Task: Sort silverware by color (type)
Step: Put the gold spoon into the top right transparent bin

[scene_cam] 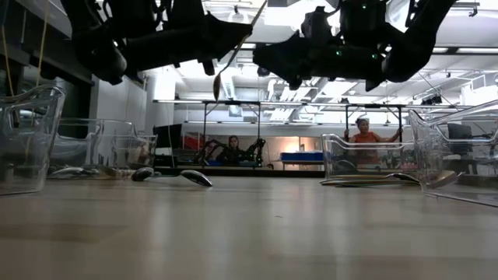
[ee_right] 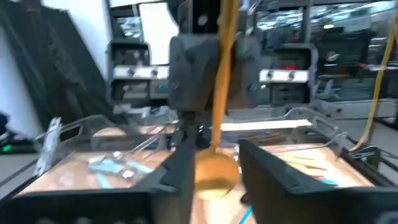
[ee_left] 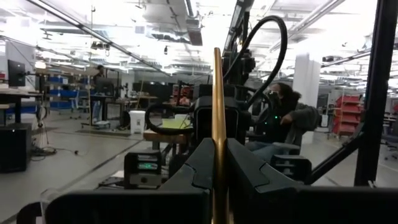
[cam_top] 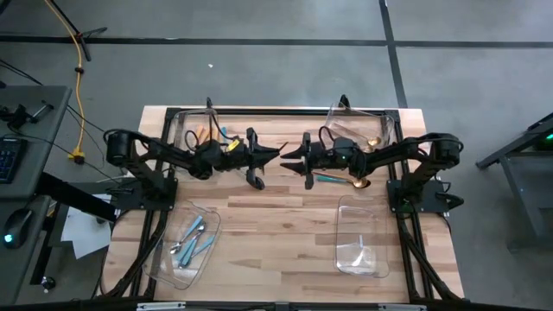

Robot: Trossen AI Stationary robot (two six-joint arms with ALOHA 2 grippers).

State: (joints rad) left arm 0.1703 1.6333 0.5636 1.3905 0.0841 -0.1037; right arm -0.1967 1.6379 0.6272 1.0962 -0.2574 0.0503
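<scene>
A gold spoon (ee_left: pixel 218 93) stands nearly upright above the table's middle, bowl (ee_right: pixel 214 173) down. My left gripper (cam_top: pixel 275 155) reaches in from the left and is shut on its handle. My right gripper (cam_top: pixel 288 156) faces it from the right, fingers apart; in the right wrist view the bowl shows between them (ee_right: pixel 214 158). More silverware lies in bins: orange-handled pieces in the far-left bin (cam_top: pixel 179 130), gold ones in the far-right bin (cam_top: pixel 390 130), light-blue-handled ones in the near-left bin (cam_top: pixel 164 263). A teal-handled piece (cam_top: pixel 328 179) and a gold spoon (cam_top: pixel 359 182) lie on the table. My left gripper pinches the gold spoon's handle (ee_left: pixel 218 134) between its two fingers, about midway along. The fingers come nearly level from the table's left and lie across the handle. The spoon is lifted clear, slightly tilted, with its bowl (scene_cam: pixel 216 87) hanging below. My right gripper's fingers (ee_right: pixel 186 168) are still short of the spoon, with a gap between.
A clear bin (cam_top: pixel 359 250) stands at the near right with no silverware showing in it. Bare wood (cam_top: pixel 276 225) lies between the two near bins. In the low view, spoons (scene_cam: pixel 194 177) lie on the tabletop and people sit at desks beyond the table.
</scene>
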